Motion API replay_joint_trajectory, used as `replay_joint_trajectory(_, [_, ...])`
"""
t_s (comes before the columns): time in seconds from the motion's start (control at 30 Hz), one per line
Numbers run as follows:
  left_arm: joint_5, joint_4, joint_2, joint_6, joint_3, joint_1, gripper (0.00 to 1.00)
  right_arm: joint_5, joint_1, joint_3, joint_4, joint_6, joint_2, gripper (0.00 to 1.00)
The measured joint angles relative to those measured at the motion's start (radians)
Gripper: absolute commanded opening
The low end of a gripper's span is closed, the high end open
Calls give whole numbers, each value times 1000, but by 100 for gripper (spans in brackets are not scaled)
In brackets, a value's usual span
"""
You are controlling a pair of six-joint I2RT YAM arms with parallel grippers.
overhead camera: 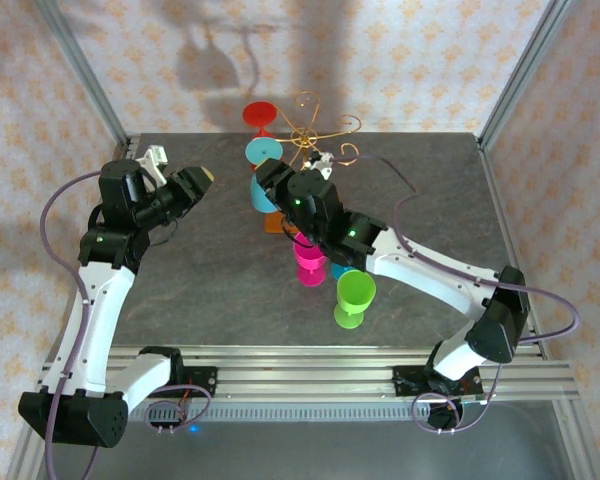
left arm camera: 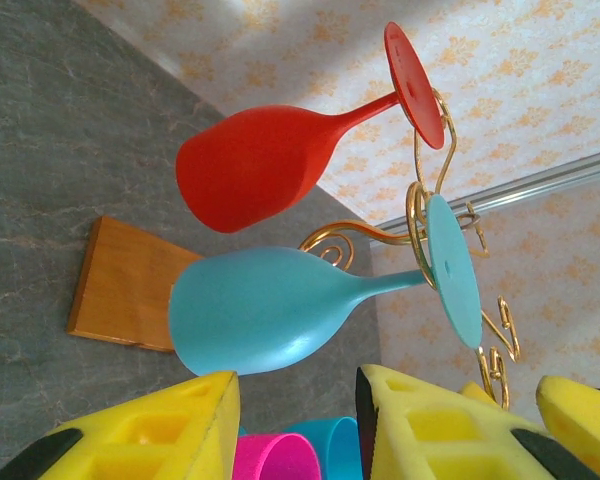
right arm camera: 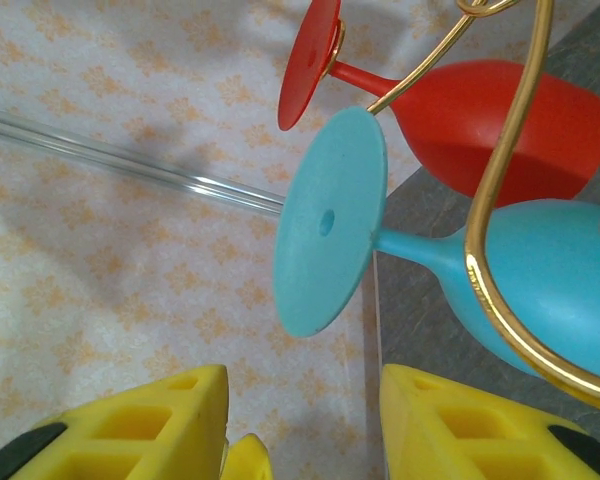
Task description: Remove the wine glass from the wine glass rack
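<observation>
Right hand (right arm camera: 302,425), held apart and empty, faces the foot of the light-blue wine glass (right arm camera: 330,225), which hangs beside the red wine glass (right arm camera: 570,130) on the gold wine glass rack (right arm camera: 472,265), far centre of the counter (overhead camera: 180,270). Left hand (left arm camera: 298,425), likewise apart and empty, points at both bowls.

Left half of table (overhead camera: 215,265): bare between left gripper (overhead camera: 208,176) and wine glass rack (left arm camera: 130,285), passable.
Rack's left side: red glass (left arm camera: 260,165), blue glass (left arm camera: 270,310) hanging close together, narrow gap.
Rack's near side: blocked by right arm (overhead camera: 420,268), pink glass (overhead camera: 309,262), green glass (overhead camera: 354,297).
Far right corner: open.
</observation>
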Motion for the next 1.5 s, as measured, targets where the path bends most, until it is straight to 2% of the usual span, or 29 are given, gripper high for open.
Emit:
replay_joint_trajectory(0.6, [2,0,0,0,-2,13,36,-32,-43,-2,68,66,43,39])
replay_joint_trajectory(0.93, [3,0,0,0,-2,13,35,-46,-51,-5,97,90,66,26])
replay_joint_trajectory(1.43, [4,0,0,0,-2,20,35,-46,-58,-5,98,90,66,30])
replay_joint_trajectory(1.5, [4,0,0,0,-2,20,35,-47,-61,-5,101,90,66,34])
